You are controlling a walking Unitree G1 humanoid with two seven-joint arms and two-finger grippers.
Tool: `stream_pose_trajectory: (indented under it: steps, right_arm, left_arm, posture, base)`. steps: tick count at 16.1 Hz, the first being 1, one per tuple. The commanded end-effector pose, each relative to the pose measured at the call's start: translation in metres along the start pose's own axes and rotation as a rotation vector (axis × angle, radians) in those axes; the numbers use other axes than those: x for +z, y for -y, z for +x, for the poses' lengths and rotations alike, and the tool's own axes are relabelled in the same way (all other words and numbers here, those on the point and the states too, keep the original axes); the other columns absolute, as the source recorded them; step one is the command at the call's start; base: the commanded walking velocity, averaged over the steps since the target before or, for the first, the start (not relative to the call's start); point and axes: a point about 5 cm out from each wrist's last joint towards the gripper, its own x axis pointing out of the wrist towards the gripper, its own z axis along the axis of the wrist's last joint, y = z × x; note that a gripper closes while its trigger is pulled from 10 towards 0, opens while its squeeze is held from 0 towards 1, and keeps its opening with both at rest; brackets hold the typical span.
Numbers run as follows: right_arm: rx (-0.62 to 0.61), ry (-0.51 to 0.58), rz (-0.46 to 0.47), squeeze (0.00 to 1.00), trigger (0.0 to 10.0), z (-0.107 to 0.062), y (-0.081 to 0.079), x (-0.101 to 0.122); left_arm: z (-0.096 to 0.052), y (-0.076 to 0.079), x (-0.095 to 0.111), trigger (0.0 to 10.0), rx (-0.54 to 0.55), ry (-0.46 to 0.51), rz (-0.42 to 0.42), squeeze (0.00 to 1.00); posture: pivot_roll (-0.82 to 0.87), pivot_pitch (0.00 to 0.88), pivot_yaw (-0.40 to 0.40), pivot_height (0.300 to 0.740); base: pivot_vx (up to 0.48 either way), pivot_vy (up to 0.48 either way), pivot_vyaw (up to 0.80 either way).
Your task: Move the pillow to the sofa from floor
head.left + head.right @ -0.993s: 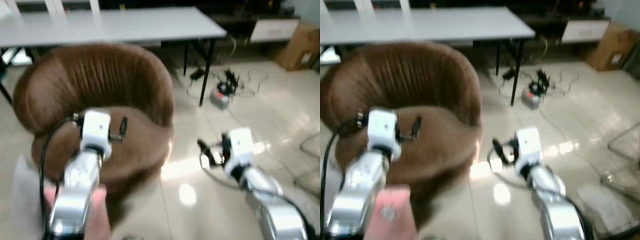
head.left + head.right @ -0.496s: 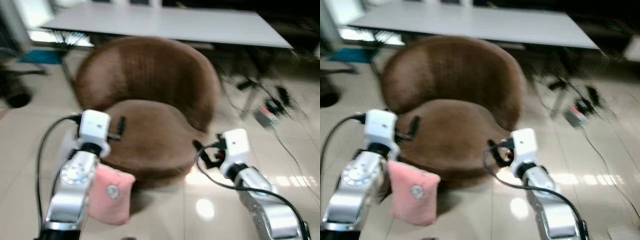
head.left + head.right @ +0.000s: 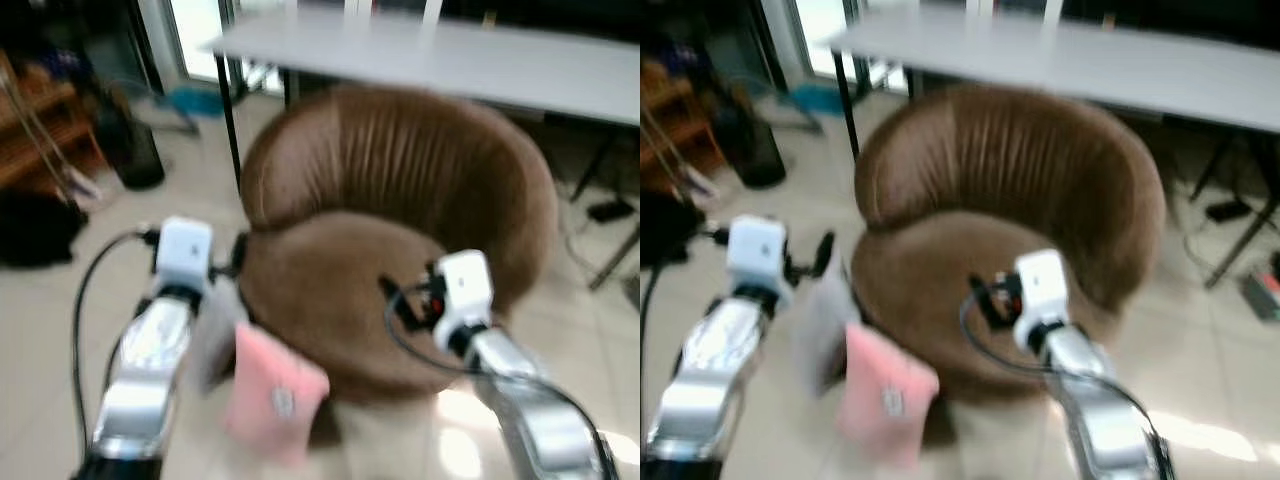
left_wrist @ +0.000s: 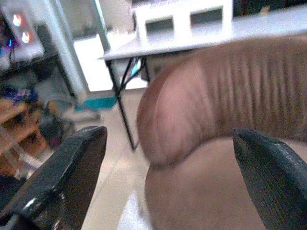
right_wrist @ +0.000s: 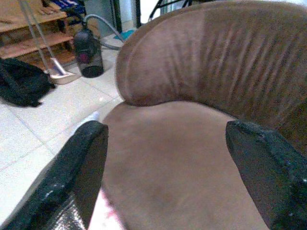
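Note:
A pink pillow [image 3: 272,395] stands on the floor tiles, leaning against the front left of the round brown sofa chair [image 3: 400,200]. A pale grey cushion [image 3: 213,335] sits just beside it, blurred. My left gripper [image 3: 238,256] hovers open above the sofa's left edge, over the pillow. Its wrist view has the fingers [image 4: 67,177] spread wide around the sofa's backrest [image 4: 225,91]. My right gripper [image 3: 395,300] is open over the seat [image 5: 177,163], with a pink corner [image 5: 108,215] low between its fingers [image 5: 268,172].
A white table [image 3: 450,60] stands behind the sofa. To the left are a wooden shelf [image 3: 40,130], a black canister [image 5: 88,57] and a black bag [image 5: 24,86]. A plug or adapter [image 3: 607,210] lies on the floor at the right.
The camera has swung to the left, so the sofa now sits further right in the picture. The pink pillow has come fully into view. Both arms have moved.

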Motion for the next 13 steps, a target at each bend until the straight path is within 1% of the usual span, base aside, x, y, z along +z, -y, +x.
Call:
stream_pose_trajectory:
  steps: [1, 4, 5, 6, 7, 8, 11, 12, 13]
  right_arm:
    - [0.003, 0.018, -0.011, 0.0, 10.0, 0.002, 0.001, 0.004]
    - [0.029, 0.021, -0.022, 0.0, 10.0, 0.001, -0.002, 0.004]
    - [0.042, 0.024, -0.042, 0.0, 10.0, 0.001, -0.001, 0.004]
    - [0.05, 0.019, 0.002, 0.0, 10.0, 0.0, 0.0, 0.002]
    - [0.06, 0.034, 0.003, 0.0, 10.0, -0.001, 0.002, 0.004]
    - [0.064, 0.055, -0.004, 0.0, 10.0, -0.002, 0.003, 0.007]
    - [0.037, 0.046, -0.026, 0.0, 10.0, -0.003, 0.008, 0.004]
    - [-0.004, 0.031, -0.047, 0.0, 10.0, -0.002, 0.012, 0.001]
    - [-0.015, 0.029, -0.055, 0.0, 10.0, -0.002, 0.013, -0.001]
  left_arm:
    - [-0.002, -0.002, -0.002, 10.0, 0.002, -0.007, 0.009, 0.0]
    - [-0.001, -0.003, -0.001, 10.0, 0.005, -0.003, 0.011, 0.0]
    - [-0.001, -0.003, -0.001, 10.0, 0.011, -0.001, 0.013, 0.0]
    - [-0.001, -0.003, -0.002, 10.0, 0.014, 0.0, 0.003, 0.0]
    - [-0.001, -0.002, -0.003, 10.0, 0.011, -0.004, 0.0, 0.0]
    - [-0.001, -0.002, -0.003, 10.0, 0.012, -0.004, -0.004, 0.0]
    - [-0.005, -0.004, -0.006, 10.0, 0.024, 0.002, 0.005, 0.0]
    - [-0.007, -0.006, -0.008, 10.0, 0.026, -0.002, 0.005, 0.0]
    - [-0.009, -0.008, -0.009, 10.0, 0.026, -0.005, 0.007, 0.0]
  posture:
    - [-0.03, 0.0, -0.013, 0.74]
    - [-0.03, 0.0, -0.014, 0.74]
    - [-0.03, 0.0, -0.014, 0.74]
    - [-0.03, 0.0, -0.013, 0.74]
    - [-0.04, 0.0, -0.014, 0.74]
    - [-0.04, 0.0, -0.016, 0.74]
    - [-0.04, 0.0, -0.025, 0.74]
    - [-0.03, 0.0, -0.028, 0.726]
    - [-0.03, 0.0, -0.029, 0.716]
  base:
    - [0.431, 0.0, 0.8]
    - [0.42, 0.0, 0.8]
    - [0.337, 0.0, 0.8]
    - [0.0, 0.0, 0.0]
    - [0.0, 0.0, 0.0]
    - [0.0, 0.0, 0.0]
    - [0.0, 0.0, 0.0]
    - [0.0, 0.0, 0.0]
    - [0.0, 0.0, 0.0]
